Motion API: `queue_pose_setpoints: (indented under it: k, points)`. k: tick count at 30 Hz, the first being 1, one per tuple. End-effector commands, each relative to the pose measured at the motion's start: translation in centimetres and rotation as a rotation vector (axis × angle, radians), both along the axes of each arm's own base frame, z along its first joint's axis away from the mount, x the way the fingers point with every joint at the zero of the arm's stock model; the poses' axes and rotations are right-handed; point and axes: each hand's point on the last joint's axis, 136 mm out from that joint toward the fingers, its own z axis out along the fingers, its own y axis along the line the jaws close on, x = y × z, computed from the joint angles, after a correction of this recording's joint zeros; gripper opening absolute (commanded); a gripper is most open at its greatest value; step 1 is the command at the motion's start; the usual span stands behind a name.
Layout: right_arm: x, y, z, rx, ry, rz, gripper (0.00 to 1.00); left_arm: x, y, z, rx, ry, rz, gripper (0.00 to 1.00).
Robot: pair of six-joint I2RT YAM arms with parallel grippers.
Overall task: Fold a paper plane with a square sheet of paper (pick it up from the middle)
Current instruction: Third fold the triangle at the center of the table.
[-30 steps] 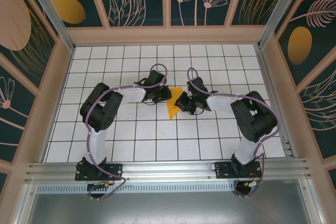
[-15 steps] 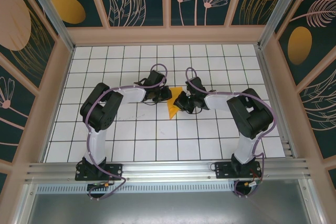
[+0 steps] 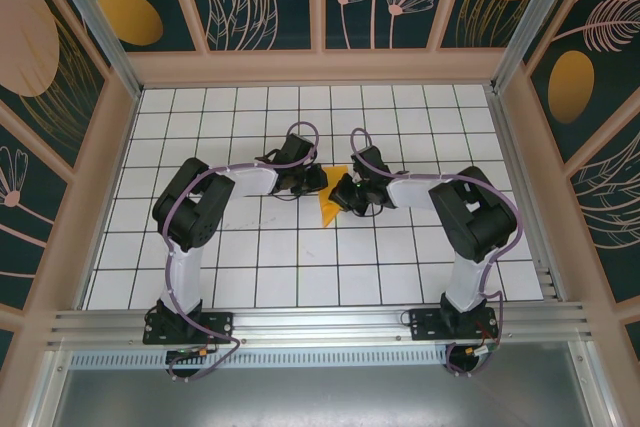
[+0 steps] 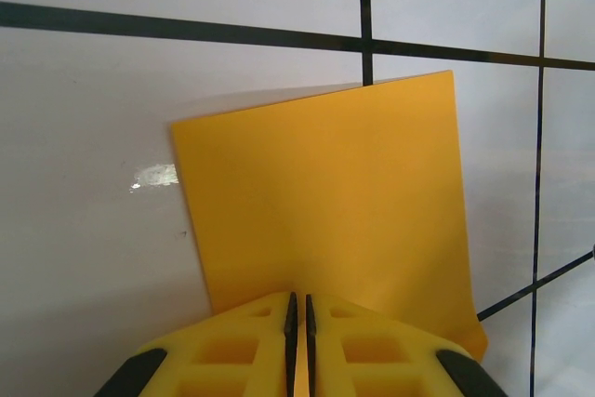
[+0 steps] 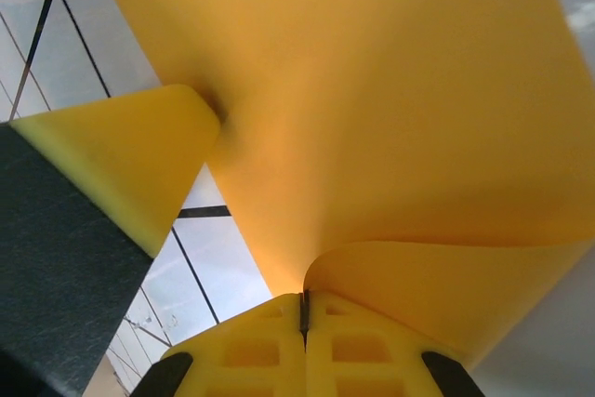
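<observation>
L gripper slightly open, holding down thin orange-yellow folded paper sheet; R gripper clamps curled edge, mid white grid table.

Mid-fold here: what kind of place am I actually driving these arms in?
Most likely a purpose-built robot test cell, not a home: a white gridded tabletop, dark floral panels walling it in, and the left arm and right arm bolted to an aluminium rail at the near edge.

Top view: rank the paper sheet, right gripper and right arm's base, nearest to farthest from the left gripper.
1. Paper sheet, right under the left gripper.
2. Right gripper, just right of it.
3. Right arm's base, at the near edge, right.
</observation>
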Motion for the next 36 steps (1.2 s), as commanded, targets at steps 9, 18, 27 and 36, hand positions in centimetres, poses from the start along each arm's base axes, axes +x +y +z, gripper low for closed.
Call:
queue_pose_setpoints:
  k: [9,18,27,36]
  points:
    - [-0.57,0.54,-0.34,-0.049,-0.009,0.061,0.04,-2.16,0.79,-3.14,0.047,0.088,-0.026,0.15]
    - [-0.31,0.47,-0.5,-0.054,-0.007,0.044,0.04,-2.2,0.83,-3.24,0.048,0.092,-0.025,0.15]
    - [0.09,0.59,-0.3,-0.043,-0.017,0.03,0.04,-2.25,0.77,-3.27,0.047,0.095,-0.026,0.15]
    - [0.02,0.69,-0.49,-0.042,-0.011,0.036,0.04,-2.31,0.84,-3.33,0.048,0.096,-0.026,0.15]
